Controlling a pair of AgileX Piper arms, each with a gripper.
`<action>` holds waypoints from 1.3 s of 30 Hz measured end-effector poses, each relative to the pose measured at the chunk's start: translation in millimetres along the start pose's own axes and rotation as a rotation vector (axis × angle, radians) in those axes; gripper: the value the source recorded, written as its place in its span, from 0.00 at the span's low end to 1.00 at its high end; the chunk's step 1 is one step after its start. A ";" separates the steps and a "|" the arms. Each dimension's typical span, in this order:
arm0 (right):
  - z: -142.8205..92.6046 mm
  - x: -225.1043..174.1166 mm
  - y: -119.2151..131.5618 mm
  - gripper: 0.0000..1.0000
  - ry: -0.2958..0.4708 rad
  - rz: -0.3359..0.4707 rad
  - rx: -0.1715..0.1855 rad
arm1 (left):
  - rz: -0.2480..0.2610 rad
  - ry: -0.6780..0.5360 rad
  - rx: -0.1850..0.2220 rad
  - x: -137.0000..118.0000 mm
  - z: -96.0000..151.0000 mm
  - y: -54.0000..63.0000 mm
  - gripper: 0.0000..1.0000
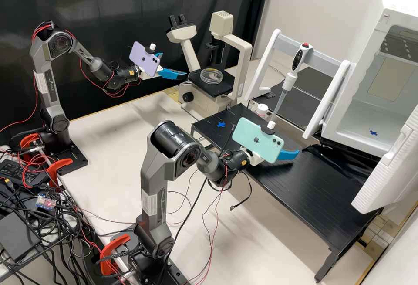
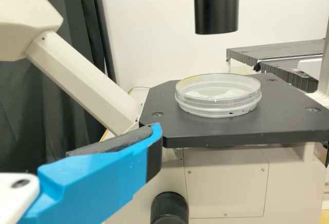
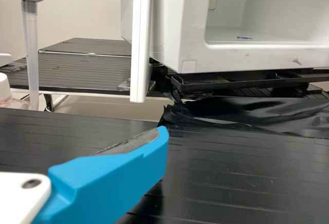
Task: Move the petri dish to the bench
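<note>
The clear petri dish (image 1: 211, 76) rests on the black microscope stage (image 1: 223, 88). My left gripper (image 1: 175, 64) stands open just beside the stage, level with the dish and apart from it. In the left wrist view the petri dish (image 2: 218, 94) sits flat, and the left gripper (image 2: 156, 132) has its visible finger short of the stage's near corner. My right gripper (image 1: 287, 154) hangs over the black bench (image 1: 305, 189). Open and empty, the right gripper (image 3: 160, 131) has a bare grey pad above the black bench (image 3: 241, 172).
The microscope's eyepiece arm (image 2: 85, 80) rises beside my left finger, and its black condenser (image 2: 217, 5) hangs over the stage. A pipette (image 1: 288, 82) on a stand, a white-capped bottle (image 1: 261, 110) and an open white incubator (image 1: 370, 115) stand around the black bench. A blue cross (image 1: 221, 124) marks it.
</note>
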 end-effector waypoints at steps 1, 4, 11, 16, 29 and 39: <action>0.0 0.0 0.0 1.00 0.000 0.000 0.000 | 0.000 0.000 0.000 0.0 0.0 0.0 1.00; 0.0 0.0 0.0 1.00 0.000 0.000 0.000 | 0.000 0.000 0.000 0.0 0.0 0.0 1.00; -0.2 -6.3 -0.7 1.00 0.000 -0.003 0.031 | 0.000 0.000 0.000 0.0 0.0 0.0 1.00; -15.8 -21.9 -3.9 1.00 0.058 -0.019 0.073 | 0.000 0.000 0.000 0.0 0.0 0.0 1.00; -97.6 -61.0 -56.6 1.00 0.401 -0.186 -0.028 | 0.000 0.000 0.000 0.0 0.0 0.0 1.00; -164.2 -56.3 -89.8 1.00 0.594 -0.193 -0.180 | 0.000 0.000 0.000 0.0 0.0 0.0 1.00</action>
